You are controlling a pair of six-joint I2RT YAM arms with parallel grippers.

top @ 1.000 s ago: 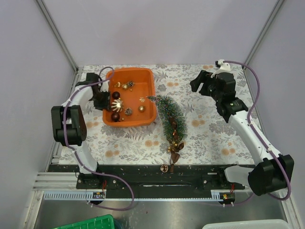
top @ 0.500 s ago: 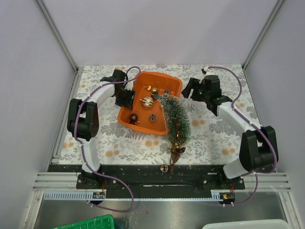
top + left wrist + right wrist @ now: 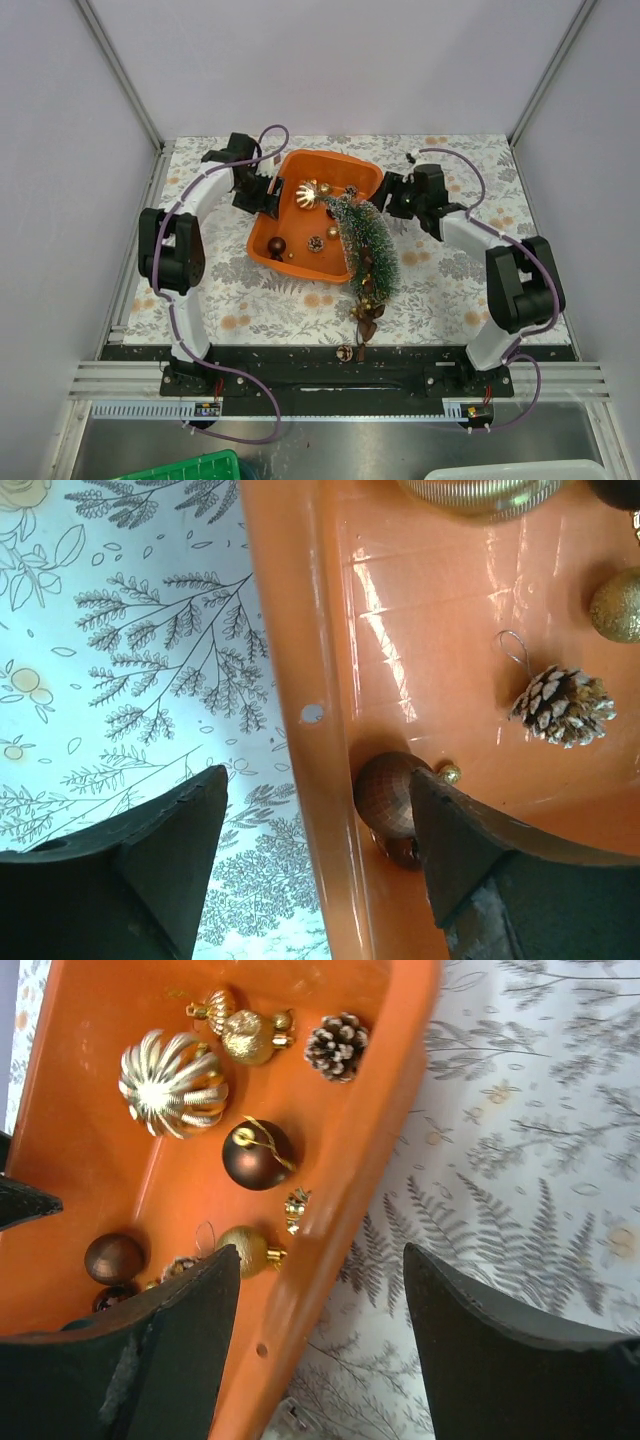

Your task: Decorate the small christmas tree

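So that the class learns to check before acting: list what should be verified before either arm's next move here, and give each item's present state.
1. Jaws of the left gripper open, astride a rim of the orange tray: ok.
2. Jaws of the right gripper open, astride the opposite rim: ok.
3. The small christmas tree standing upright: not ok; it lies with its tip over the tray.
4. Some ornaments available in the tray: ok.
5. Tray lying flat: ok.

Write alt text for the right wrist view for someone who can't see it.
The right gripper, open, straddles the rim of an orange tray, one finger inside, one over the leaf-print tablecloth. In the tray lie a ribbed gold ball, brown balls, a frosted pinecone and smaller gold ornaments.
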